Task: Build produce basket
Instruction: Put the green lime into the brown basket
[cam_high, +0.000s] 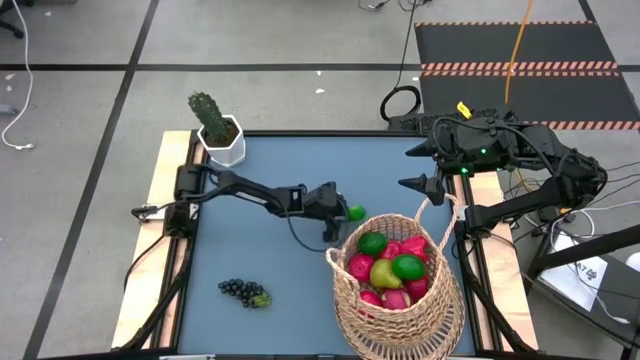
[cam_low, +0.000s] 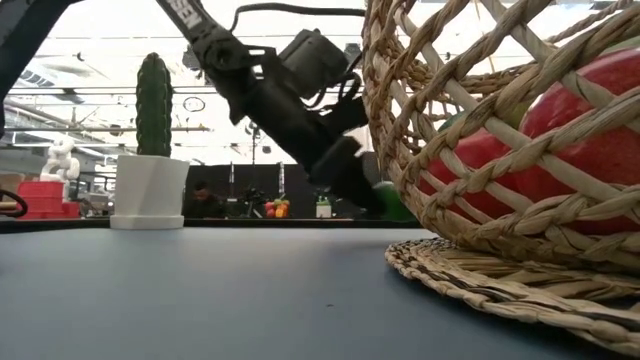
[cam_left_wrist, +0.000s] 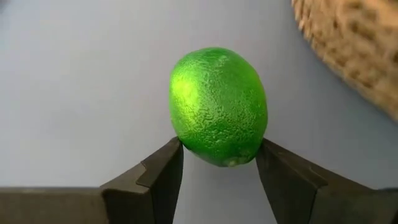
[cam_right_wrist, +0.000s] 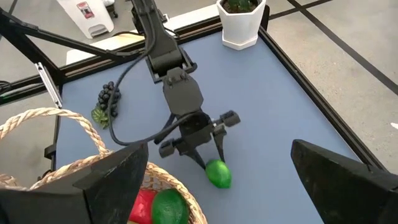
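Lime (cam_left_wrist: 218, 107), small, hard and likely slick-skinned, is held above the blue table (cam_high: 260, 180) just beside the basket (cam_high: 395, 290), pinched near one end by the left gripper (cam_left_wrist: 217, 168), while the right gripper (cam_right_wrist: 217, 186) hangs wide open above the basket.

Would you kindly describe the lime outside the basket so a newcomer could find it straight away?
Start at the big wicker basket on the blue table. Just beyond its rim lies a lime, between the jaws of the left gripper. The other limes lie inside the basket; this one is held above the table.
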